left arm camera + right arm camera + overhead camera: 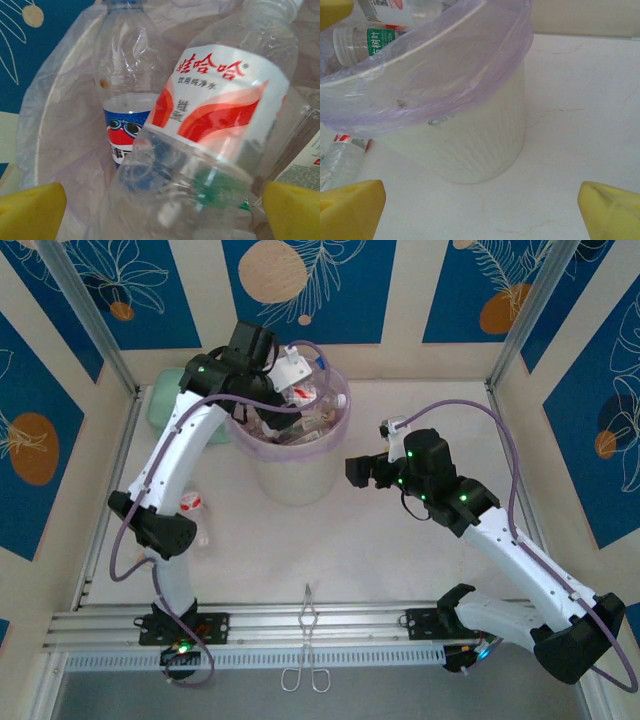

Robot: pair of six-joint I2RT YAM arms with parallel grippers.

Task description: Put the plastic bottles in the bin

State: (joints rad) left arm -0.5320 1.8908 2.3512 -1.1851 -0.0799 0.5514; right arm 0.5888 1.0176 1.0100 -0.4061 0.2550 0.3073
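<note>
**A:** What lies closest to the lens?

**B:** Two yellow pads [30, 210] of the left pincer [162, 212] are seen at the lower corners of its wrist view. They are spread wide, so the pincer is judged released. Between them a red-labelled bottle [220, 110] lies tilted beside a blue-labelled bottle [127, 125], both inside the lilac liner [60, 125].

**A:** Why is that arm held there?

**B:** It is presumably held over the bin [290, 475] so that bottles drop inside and not against the rim. Whether the red-labelled bottle is touched by the pads cannot be told.

**A:** And the other arm?

**B:** The right pincer [480, 210] is likewise spread, with nothing between its pads. It is pointed at the bin's wall from the middle right of the overhead view, probably to be kept out of the other arm's way.

**A:** What is given by one view and withheld by another?

**B:** Labels inside the bin are given by the left wrist view. A bottle on the worktop [340, 155] is shown at the lower left of the right wrist view, near the bin's base. Overhead, probably the same one is found to the left of the bin. From overhead the bin is placed at the upper centre of the worktop [350, 550], with a mint-green case [160, 395] at its upper left and metal tongs [308, 640] at bottom centre. At least one bottle is thus judged left to collect.
</note>
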